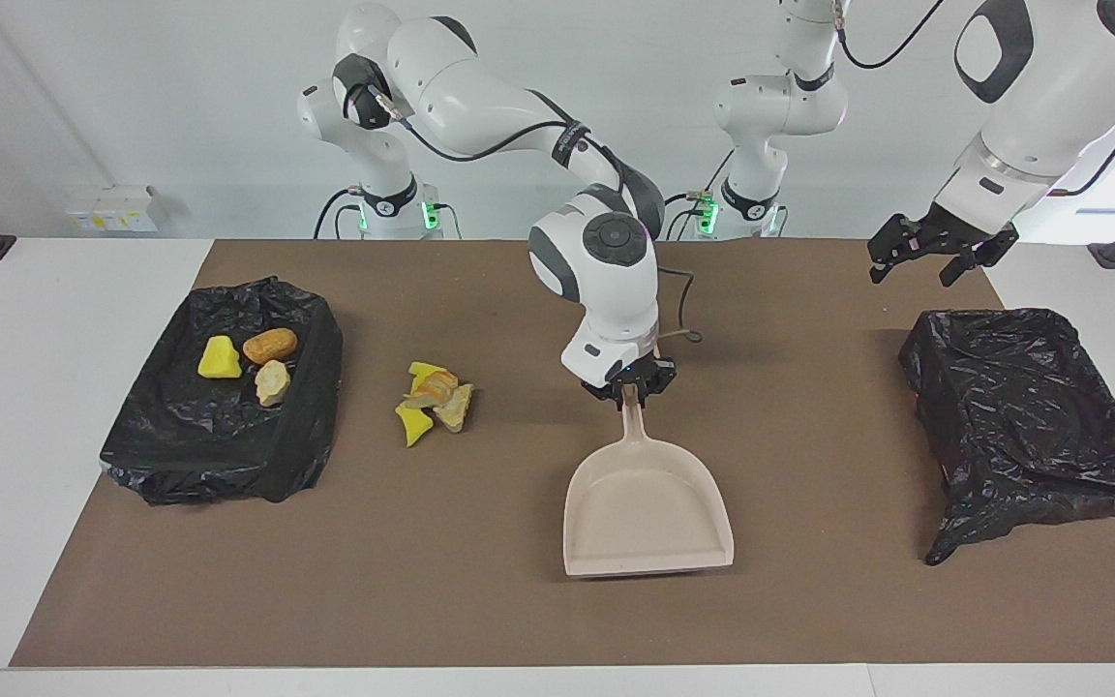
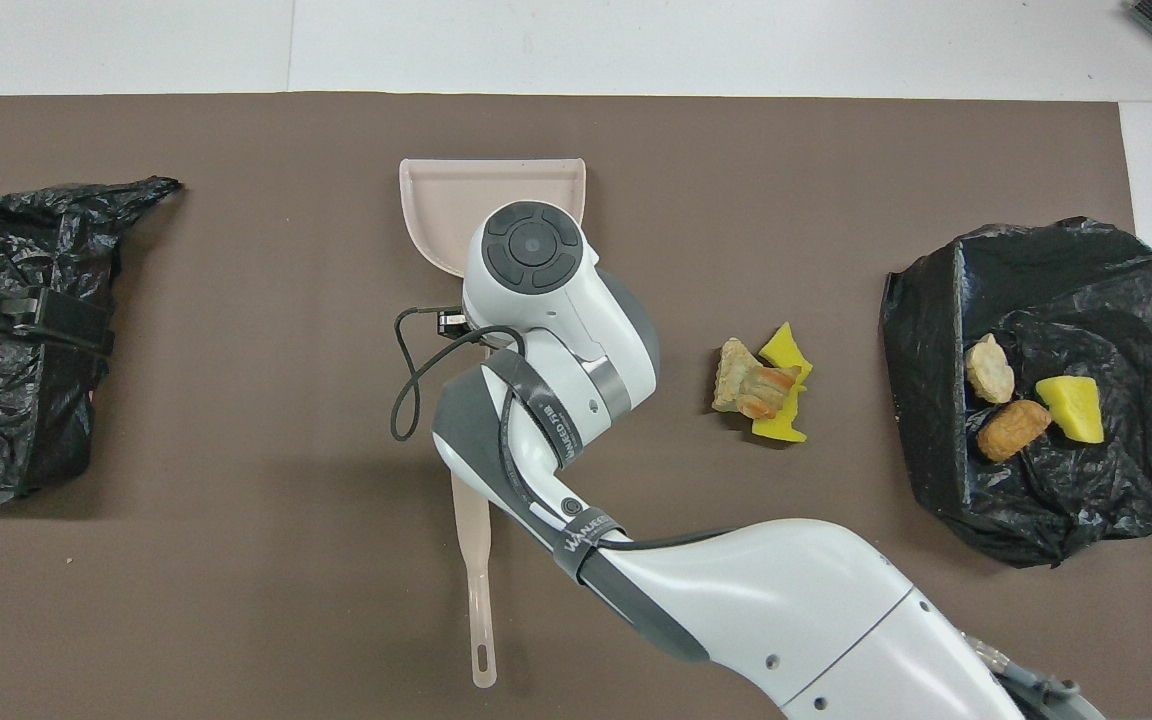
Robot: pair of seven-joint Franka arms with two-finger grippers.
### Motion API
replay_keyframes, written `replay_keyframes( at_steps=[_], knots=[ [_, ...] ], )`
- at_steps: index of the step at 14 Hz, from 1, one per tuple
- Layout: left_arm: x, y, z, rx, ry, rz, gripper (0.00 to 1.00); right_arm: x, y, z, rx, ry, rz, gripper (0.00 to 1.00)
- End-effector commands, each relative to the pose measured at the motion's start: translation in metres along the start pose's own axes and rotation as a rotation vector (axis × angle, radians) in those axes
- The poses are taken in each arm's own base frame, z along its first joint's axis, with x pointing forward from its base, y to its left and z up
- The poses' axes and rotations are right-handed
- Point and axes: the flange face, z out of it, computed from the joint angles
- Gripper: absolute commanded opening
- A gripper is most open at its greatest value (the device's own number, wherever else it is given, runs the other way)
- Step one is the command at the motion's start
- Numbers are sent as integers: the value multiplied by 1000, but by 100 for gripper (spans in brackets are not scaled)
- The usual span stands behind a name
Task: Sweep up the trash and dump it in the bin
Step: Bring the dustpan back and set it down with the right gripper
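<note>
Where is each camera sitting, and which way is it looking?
Facing view: high across the table, looking at both robots; shows the right arm whole, the left arm only in part, the right gripper shut on the dustpan handle, and the left gripper open over the table's edge.
Overhead view: high above the robots' end, looking steeply down; shows the right arm over the dustpan and the brush.
Both share the dustpan, the trash pile and both black bins.
</note>
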Motion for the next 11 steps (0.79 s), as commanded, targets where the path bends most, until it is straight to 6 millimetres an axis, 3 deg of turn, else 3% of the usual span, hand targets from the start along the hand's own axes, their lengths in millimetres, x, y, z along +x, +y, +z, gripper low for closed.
replay_keyframes(
  at_steps=[1,2,5,7,9,11],
  knots=[
    [-12,5,8,8,21,8,100,0,-4,-4,24,-5,14,54],
    [-13,6,16,7,9,11,100,0,-1,-17,23,-7,17,100],
    [-27,13,45,1,0,22,100,-14,-4,-83,45,-17,25,100],
    [-42,35,75,3,26,64,100,-39,2,-111,23,-58,9,100],
    [-50,51,95,4,29,93,100,-80,4,-121,-5,-88,-21,100],
    [-42,52,95,5,37,87,100,-122,0,-110,-15,-127,-55,100]
  ],
)
